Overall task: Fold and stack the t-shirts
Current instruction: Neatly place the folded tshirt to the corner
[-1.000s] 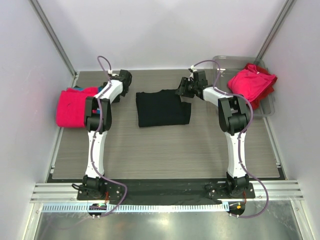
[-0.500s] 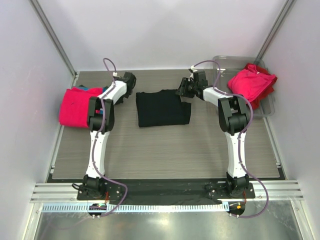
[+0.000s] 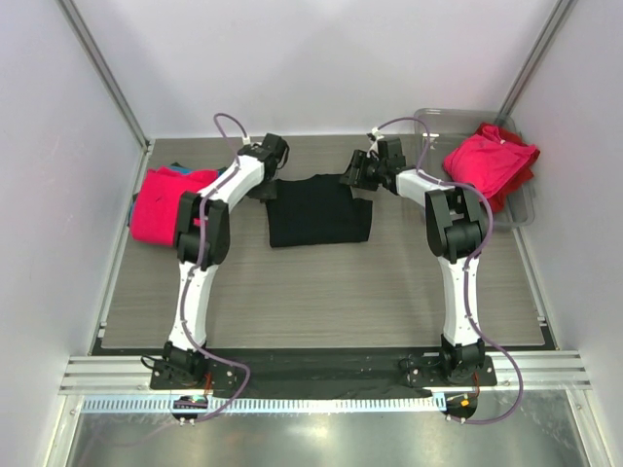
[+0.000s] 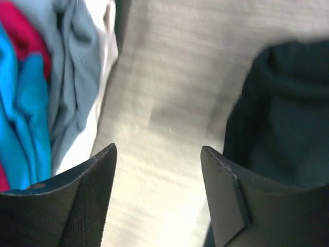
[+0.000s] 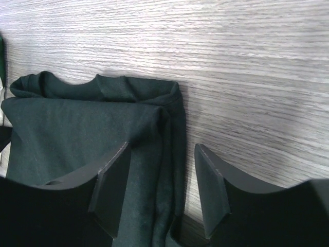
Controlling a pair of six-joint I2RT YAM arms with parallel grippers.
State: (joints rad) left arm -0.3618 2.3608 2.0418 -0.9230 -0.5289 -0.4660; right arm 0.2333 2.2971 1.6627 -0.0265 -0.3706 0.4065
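Folded black cloth t-shirt lies on grey worktop. Left fingers wide beside it; right fingers wide over its edge.

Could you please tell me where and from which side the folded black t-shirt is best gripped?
Probably at its far corners, from above, one gripper each side. The black t-shirt lies flat as a folded rectangle; its right edge bunches in thick layers under the open right gripper, and the open left gripper hangs beside its left edge.
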